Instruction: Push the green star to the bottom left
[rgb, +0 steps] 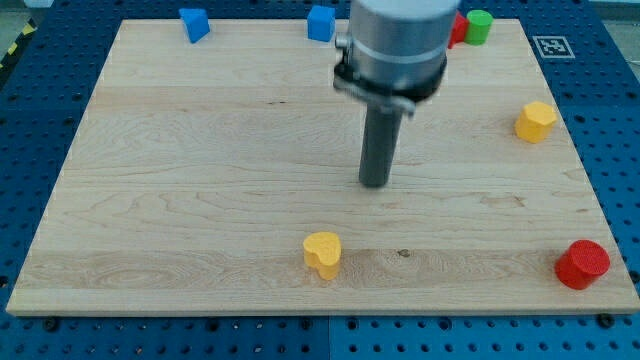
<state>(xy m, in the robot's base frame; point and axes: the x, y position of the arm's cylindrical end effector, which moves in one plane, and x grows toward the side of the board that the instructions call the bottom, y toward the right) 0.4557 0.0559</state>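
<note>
One red block partly hidden behind arm, shape unclear; my tip mid-board; no jaws.

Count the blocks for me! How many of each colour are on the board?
Blue: 2, one and another at the view's top.
Yellow: 2, one near the bottom, one at the right.
Red: 2, one bottom right, one partly hidden by the arm.
Green: 1.
Total: 7.
</note>
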